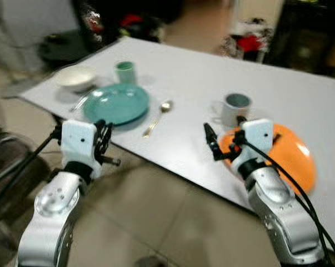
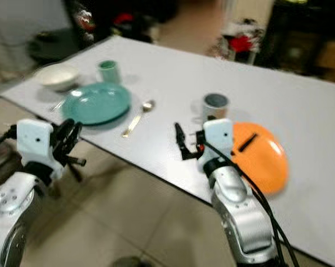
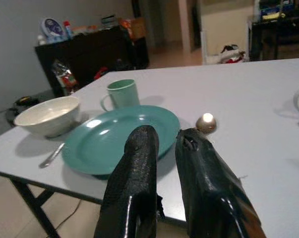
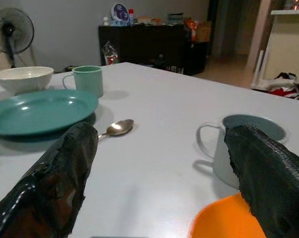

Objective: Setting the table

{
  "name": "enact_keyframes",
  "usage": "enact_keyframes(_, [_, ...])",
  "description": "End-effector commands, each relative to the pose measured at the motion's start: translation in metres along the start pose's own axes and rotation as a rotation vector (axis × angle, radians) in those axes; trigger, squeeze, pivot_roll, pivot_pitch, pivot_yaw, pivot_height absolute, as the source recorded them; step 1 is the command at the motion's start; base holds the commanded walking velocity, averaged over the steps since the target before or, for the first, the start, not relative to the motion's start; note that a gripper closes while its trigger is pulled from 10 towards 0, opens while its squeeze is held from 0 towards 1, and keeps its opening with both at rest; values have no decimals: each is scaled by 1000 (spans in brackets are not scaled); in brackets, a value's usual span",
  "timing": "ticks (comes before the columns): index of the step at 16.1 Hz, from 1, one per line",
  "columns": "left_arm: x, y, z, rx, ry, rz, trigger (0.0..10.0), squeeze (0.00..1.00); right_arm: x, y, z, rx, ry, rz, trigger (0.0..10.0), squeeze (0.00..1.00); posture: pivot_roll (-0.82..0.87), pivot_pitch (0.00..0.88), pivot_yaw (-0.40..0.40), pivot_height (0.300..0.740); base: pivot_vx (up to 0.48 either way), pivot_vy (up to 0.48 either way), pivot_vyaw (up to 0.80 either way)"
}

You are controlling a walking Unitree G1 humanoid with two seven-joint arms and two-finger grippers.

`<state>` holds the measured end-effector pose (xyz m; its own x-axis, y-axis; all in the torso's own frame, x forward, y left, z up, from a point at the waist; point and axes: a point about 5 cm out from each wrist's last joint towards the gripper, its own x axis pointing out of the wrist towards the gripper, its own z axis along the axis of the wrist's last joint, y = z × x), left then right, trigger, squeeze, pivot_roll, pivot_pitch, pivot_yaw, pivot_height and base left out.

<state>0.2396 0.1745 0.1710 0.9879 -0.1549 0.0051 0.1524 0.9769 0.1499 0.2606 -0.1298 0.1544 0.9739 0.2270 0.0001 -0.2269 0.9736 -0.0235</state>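
On the white table (image 1: 189, 83) lie one teal plate (image 1: 116, 103), one orange plate (image 1: 292, 153), a white bowl (image 1: 75, 77), two mugs, green (image 1: 125, 72) and grey (image 1: 234, 108), and a spoon (image 1: 158, 117). The left wrist view adds a fork (image 3: 52, 155) beside the bowl. The right gripper (image 4: 164, 173) is spread wide above the near edge; the left gripper (image 3: 161, 163) is nearly closed and empty.

a dark cabinet (image 4: 154, 42) stands against the far wall, with a small clock (image 4: 120, 12) and bottles on top. a fan (image 4: 13, 30) stands beside it. red cloth (image 4: 287, 84) lies on the tiled floor (image 1: 167, 222).
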Motion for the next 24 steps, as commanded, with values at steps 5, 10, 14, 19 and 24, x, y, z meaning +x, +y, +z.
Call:
enact_keyframes(5, [3,5,2,-1,-1,17,10000,0,3,3,0,10,-7,29,10000,1000,77,0,44,740,0,250,800])
enact_keyframes(10, [2,8,2,-2,0,28,10000,0,6,0,-4,36,7,-18,10000,1000,90,0,38,740,0,321,738])
enact_keyframes(14, [0,10,2,11,7,27,10000,0,6,6,-4,43,4,18,10000,1000,96,0,34,740,0,324,297])
enact_keyframes(19, [-3,14,2,20,8,47,10000,0,11,14,-4,58,-1,64,10000,1000,118,0,14,740,0,324,0])
enact_keyframes(24, [-6,16,1,24,13,59,10000,0,13,18,-5,59,-5,88,10000,1000,129,0,1,740,0,322,0])
